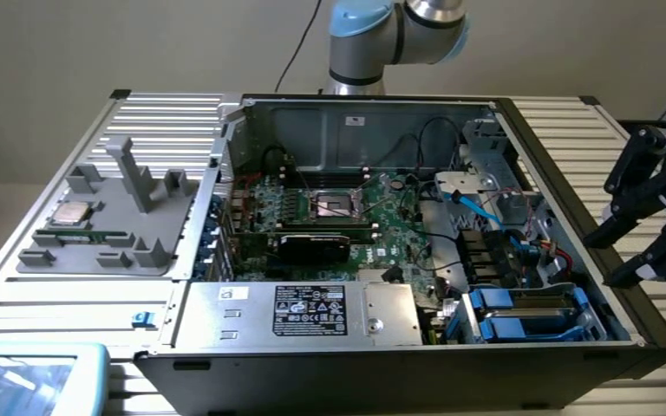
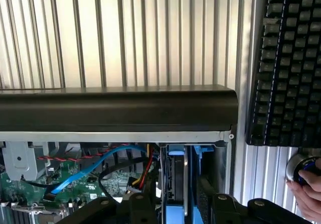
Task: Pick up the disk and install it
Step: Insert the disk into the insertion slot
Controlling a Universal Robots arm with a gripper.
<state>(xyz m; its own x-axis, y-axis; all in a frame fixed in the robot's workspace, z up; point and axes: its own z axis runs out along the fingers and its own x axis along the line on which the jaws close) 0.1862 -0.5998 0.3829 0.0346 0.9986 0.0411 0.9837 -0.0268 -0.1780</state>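
The disk (image 1: 530,305) sits in a drive bay at the near corner of the open computer case (image 1: 368,368), on the exterior view's right, with blue carrier rails around it. In the wrist view the disk (image 2: 176,184) shows edge-on as a dark slab between blue rails. My gripper (image 1: 619,257) hangs outside the case wall on the exterior view's right, above the ribbed table, open and with nothing in it. Its black fingers (image 2: 133,206) spread to either side of the bay in the wrist view.
Beside the case lies a black keyboard (image 2: 286,58), and a person's hand (image 2: 308,189) rests on a round knob near it. A grey fixture plate with a CPU chip (image 1: 73,214) lies at the exterior view's left. The grey box with a black label (image 1: 310,312) fills the case's near side.
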